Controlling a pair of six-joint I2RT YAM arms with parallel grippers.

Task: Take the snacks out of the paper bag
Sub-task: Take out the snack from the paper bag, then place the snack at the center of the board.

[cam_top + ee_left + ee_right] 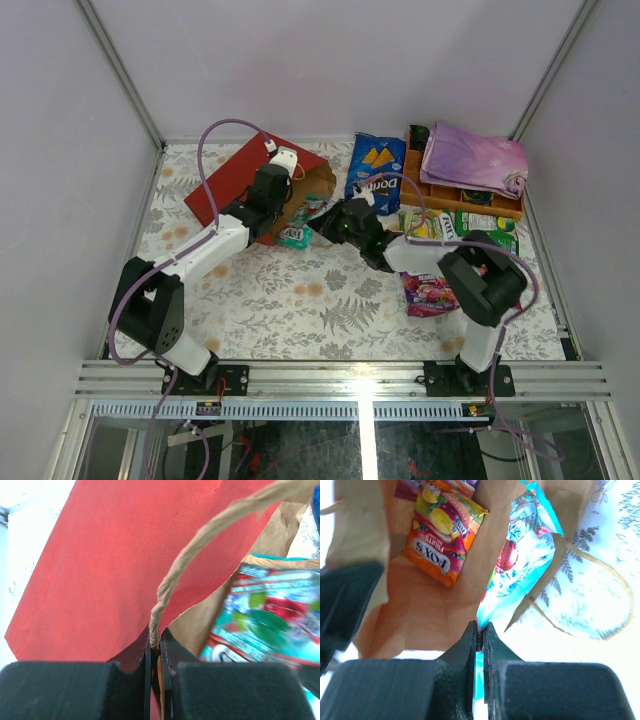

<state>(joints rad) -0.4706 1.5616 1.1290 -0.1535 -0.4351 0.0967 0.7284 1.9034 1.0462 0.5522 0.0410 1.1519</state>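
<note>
The paper bag (240, 175) lies on its side, red outside and brown inside, its mouth facing right. My left gripper (155, 645) is shut on the bag's rim (110, 570) where a string handle (200, 545) is fixed. My right gripper (481, 627) is at the bag's mouth, shut on the corner of a teal snack packet (520, 565). That packet (297, 236) lies half out of the mouth. An orange Fox's pack (442, 540) rests deeper inside the bag. On the table lie a blue Doritos bag (375, 170), a yellow pack (425, 225), a green pack (485, 225) and a pink pack (428, 293).
An orange wooden tray (440, 190) stands at the back right with a folded purple cloth (475, 160) on it. The yellow and green packs lie between the tray and my right arm. Metal frame posts and white walls close in the table.
</note>
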